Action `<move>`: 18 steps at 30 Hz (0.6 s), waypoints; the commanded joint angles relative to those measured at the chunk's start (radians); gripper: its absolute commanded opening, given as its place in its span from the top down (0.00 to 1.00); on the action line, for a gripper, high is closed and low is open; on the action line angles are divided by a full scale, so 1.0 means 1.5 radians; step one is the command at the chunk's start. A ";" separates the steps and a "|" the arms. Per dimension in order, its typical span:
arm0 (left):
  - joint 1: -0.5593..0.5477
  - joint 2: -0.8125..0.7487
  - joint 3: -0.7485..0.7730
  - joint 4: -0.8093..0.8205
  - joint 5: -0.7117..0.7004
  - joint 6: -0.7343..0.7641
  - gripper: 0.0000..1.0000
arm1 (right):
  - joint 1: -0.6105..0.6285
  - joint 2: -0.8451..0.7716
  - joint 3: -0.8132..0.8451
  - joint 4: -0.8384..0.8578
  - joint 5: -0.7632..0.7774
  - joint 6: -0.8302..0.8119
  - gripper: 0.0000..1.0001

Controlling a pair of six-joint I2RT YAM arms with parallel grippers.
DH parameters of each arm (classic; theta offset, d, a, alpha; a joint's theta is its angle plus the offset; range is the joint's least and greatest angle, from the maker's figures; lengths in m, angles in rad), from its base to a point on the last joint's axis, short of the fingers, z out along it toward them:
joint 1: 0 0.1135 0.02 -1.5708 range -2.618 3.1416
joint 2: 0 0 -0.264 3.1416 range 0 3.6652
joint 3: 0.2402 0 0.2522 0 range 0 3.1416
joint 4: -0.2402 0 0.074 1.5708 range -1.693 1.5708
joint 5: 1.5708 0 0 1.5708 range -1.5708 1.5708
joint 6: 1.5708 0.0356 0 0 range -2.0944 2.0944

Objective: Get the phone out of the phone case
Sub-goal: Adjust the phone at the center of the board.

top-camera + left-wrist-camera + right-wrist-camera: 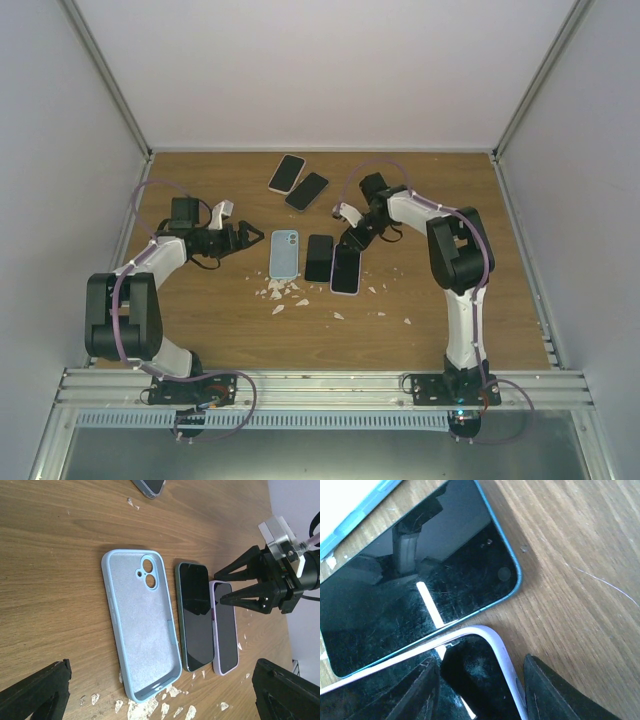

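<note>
1. Right fingers [555, 692] fill the bottom of their wrist view. They stand parted, one over the screen and one outside on the wood, with the far left corner of the case [223, 672] between them.
2. Whether either finger touches that pale lilac rim is hard to tell from this close, but nothing shows them pinching it.
3. The phone [226, 630] sits in the case, screen up, flat on the worktop [200, 330] near its middle. It is the rightmost of a row of three.
4. A bare phone [195, 615] with a dark screen lies just beside it on the left, and their long edges run parallel.
5. A blue case [142, 630] lies left of that with its hollow side up, and the camera cut-outs are at its far end.
6. Left fingers [35, 692] are spread wide and hold nothing. They are raised over the worktop, just left of the blue case, and point toward the right edge.
7. Two more phones [286, 173] lie side by side, slanted, toward the far edge. They are well apart from the row.
8. White flakes [283, 291] are scattered on the wood at the near ends of the row, thickest below the blue case. A few lie further toward the right edge.
</note>
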 commanded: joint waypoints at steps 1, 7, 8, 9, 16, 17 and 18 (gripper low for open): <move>0.005 -0.005 -0.008 0.031 0.006 0.000 0.01 | 0.010 -0.003 -0.032 -0.016 -0.009 -0.049 0.54; 0.006 -0.005 -0.009 0.031 0.005 0.000 0.01 | 0.021 -0.031 -0.080 -0.026 -0.005 -0.082 0.57; 0.007 -0.005 -0.009 0.031 0.005 0.000 0.01 | 0.023 -0.039 -0.090 -0.026 -0.004 -0.085 0.57; 0.008 -0.005 -0.010 0.032 0.005 0.000 0.01 | 0.025 -0.048 -0.102 -0.028 -0.006 -0.092 0.57; 0.009 -0.005 -0.014 0.039 0.005 -0.004 0.01 | 0.072 -0.112 -0.186 -0.018 0.008 -0.120 0.57; 0.009 -0.005 -0.013 0.039 0.005 -0.004 0.01 | 0.083 -0.116 -0.198 -0.017 0.014 -0.122 0.57; 0.009 -0.005 -0.012 0.038 0.005 -0.005 0.01 | 0.095 -0.121 -0.209 -0.015 0.022 -0.123 0.58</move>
